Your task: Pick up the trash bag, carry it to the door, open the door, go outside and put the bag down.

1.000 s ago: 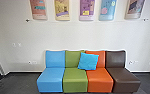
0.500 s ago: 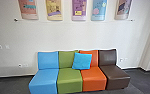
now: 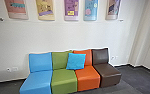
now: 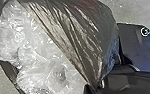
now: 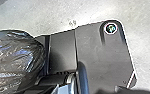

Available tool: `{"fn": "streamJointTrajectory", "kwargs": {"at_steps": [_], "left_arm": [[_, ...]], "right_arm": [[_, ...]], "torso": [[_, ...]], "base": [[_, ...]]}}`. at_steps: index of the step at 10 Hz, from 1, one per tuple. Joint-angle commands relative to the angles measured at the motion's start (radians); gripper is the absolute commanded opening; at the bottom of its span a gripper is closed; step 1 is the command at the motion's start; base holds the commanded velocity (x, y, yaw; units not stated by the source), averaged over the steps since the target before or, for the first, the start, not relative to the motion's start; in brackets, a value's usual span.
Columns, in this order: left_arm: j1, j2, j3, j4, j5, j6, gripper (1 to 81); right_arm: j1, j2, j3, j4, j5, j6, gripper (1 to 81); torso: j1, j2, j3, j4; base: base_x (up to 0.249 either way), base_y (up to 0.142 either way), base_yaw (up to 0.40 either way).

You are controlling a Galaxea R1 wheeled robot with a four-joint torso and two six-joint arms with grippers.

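Trash bag [image 4: 91,37]: dark, clear plastic [image 4: 28,52] showing, near robot's plate [image 4: 138,47], partly cut off. Seats [image 3: 64,80]: along wall [image 3: 66,35], blue end cropped; open floor [image 3: 133,77] at right. Either gripper's opening: cannot tell.

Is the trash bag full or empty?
Not empty: the trash bag bulges, and crumpled clear plastic shows between its dark sides. Exactly how full, I cannot tell.

Trash bag [image 4: 98,27] is showing glossy, wrinkled plastic; clear plastic filling [image 4: 28,50] is glistening, crumpled. Seating [image 3: 63,77] is presenting smooth upholstery; wall [image 3: 66,35] is appearing matt.
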Motion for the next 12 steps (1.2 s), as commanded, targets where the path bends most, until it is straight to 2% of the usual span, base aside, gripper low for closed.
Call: {"fn": "streamJointTrajectory", "kwargs": {"at_steps": [1,12], "left_arm": [[-0.052,0.000,-0.002,-0.002,0.043,0.008,1.0],[-0.059,0.006,-0.002,0.001,0.043,0.008,1.0]], "right_arm": [[0.048,0.005,-0.006,0.087,-0.013,0.003,81.1],[0.038,0.027,-0.022,0.086,-0.019,-0.003,81.1]], "torso": [[0.000,0.000,0.000,0.000],[0.000,0.000,0.000,0.000]], "base": [[0.000,0.000,-0.205],[0.000,0.000,-0.205]]}}
